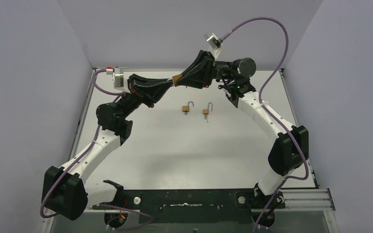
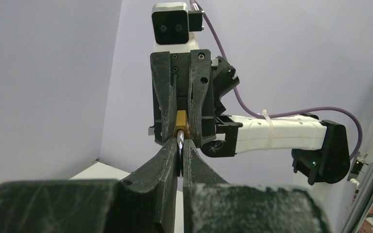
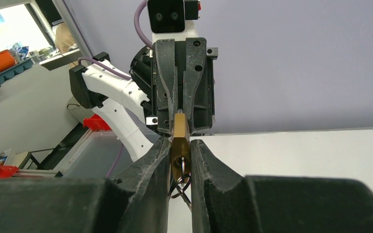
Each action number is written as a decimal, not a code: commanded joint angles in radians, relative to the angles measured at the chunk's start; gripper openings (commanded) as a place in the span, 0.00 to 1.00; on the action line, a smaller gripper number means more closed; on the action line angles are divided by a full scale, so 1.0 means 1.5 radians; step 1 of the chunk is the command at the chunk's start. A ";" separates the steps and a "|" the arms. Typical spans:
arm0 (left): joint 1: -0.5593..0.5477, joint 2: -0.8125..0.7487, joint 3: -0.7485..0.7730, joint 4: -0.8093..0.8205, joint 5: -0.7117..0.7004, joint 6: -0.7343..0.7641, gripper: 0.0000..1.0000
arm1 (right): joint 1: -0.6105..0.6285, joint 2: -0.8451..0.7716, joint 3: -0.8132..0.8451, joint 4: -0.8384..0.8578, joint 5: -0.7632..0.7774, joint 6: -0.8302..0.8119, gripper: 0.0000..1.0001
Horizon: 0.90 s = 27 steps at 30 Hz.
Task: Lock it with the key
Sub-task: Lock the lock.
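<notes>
A brass padlock (image 1: pixel 177 78) is held in mid-air above the back of the table, between both grippers. My right gripper (image 3: pixel 180 143) is shut on its brass body (image 3: pixel 179 138). A key (image 3: pixel 182 166) sits in the keyhole on the body's near end, and a key ring (image 3: pixel 178 188) hangs below it. My left gripper (image 2: pixel 180 141) is shut on the padlock's silver shackle (image 2: pixel 180 145), with the brass body (image 2: pixel 180 122) just beyond its tips. The two grippers face each other tip to tip, the left gripper (image 1: pixel 167 82) on the left and the right gripper (image 1: pixel 188 76) on the right.
Two more small brass padlocks lie on the white table with raised shackles, one (image 1: pixel 188 108) to the left and one (image 1: pixel 206 110) to the right with a key below it. Purple walls enclose the table on three sides.
</notes>
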 commanded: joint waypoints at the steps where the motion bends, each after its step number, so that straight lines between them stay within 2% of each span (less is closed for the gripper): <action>1: -0.010 -0.003 0.014 -0.037 0.067 0.002 0.00 | 0.012 -0.042 -0.022 -0.036 0.016 -0.043 0.00; 7: -0.001 -0.010 0.014 -0.037 0.071 -0.002 0.00 | -0.016 -0.069 -0.068 0.005 0.024 -0.027 0.00; 13: 0.020 -0.023 0.004 -0.037 0.072 -0.008 0.00 | -0.040 -0.069 -0.099 0.108 0.028 0.057 0.00; 20: 0.022 -0.012 0.017 -0.025 0.078 -0.021 0.00 | -0.040 -0.067 -0.107 0.121 0.033 0.064 0.00; 27: 0.024 -0.021 0.015 -0.029 0.082 -0.022 0.00 | -0.039 -0.050 -0.114 0.204 0.028 0.129 0.00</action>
